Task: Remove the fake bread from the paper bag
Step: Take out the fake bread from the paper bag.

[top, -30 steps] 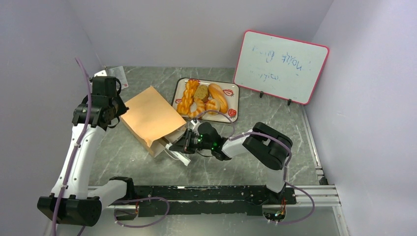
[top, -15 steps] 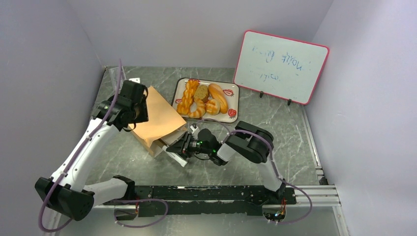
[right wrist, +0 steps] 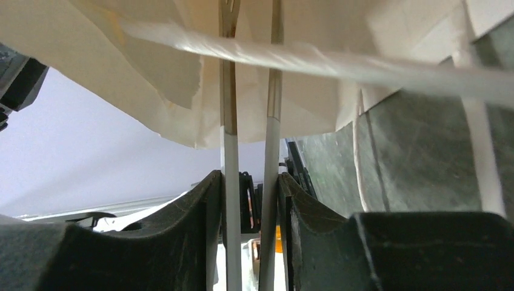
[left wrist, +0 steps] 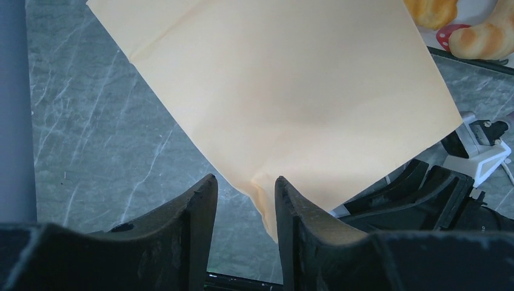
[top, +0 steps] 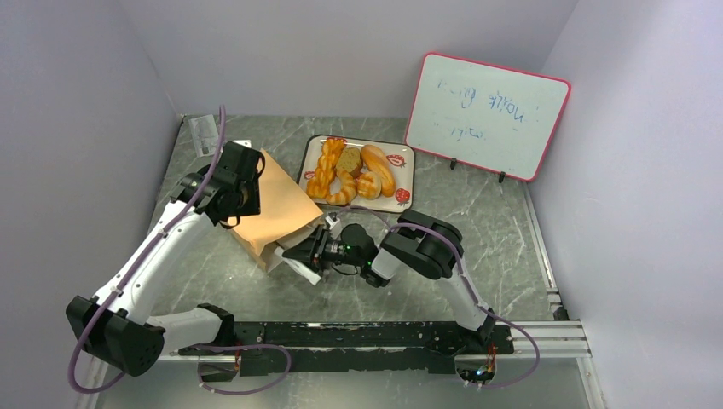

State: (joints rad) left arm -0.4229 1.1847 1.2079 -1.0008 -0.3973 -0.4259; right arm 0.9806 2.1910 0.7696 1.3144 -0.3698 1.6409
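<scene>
The tan paper bag (top: 271, 207) lies on its side with its mouth toward the right arm. My left gripper (top: 245, 189) hovers over its far left part. In the left wrist view the fingers (left wrist: 243, 180) stand apart with a crumpled corner of the bag (left wrist: 285, 91) between them. My right gripper (top: 303, 251) is at the bag's mouth, part open around slim silver tongs (right wrist: 229, 91) whose arms reach into the bag (right wrist: 151, 66). A white cord handle (right wrist: 363, 63) crosses in front. Several golden toy breads (top: 354, 175) lie on the tray; any bread inside the bag is hidden.
The white strawberry-print tray (top: 402, 162) sits behind the bag, and its edge with breads (left wrist: 485, 36) shows in the left wrist view. A pink-framed whiteboard (top: 486, 115) stands at the back right. A small card (top: 203, 134) lies at the back left.
My left arm has shifted a little over the bag's far corner. My right gripper has opened a little around the tongs at the bag's mouth.
</scene>
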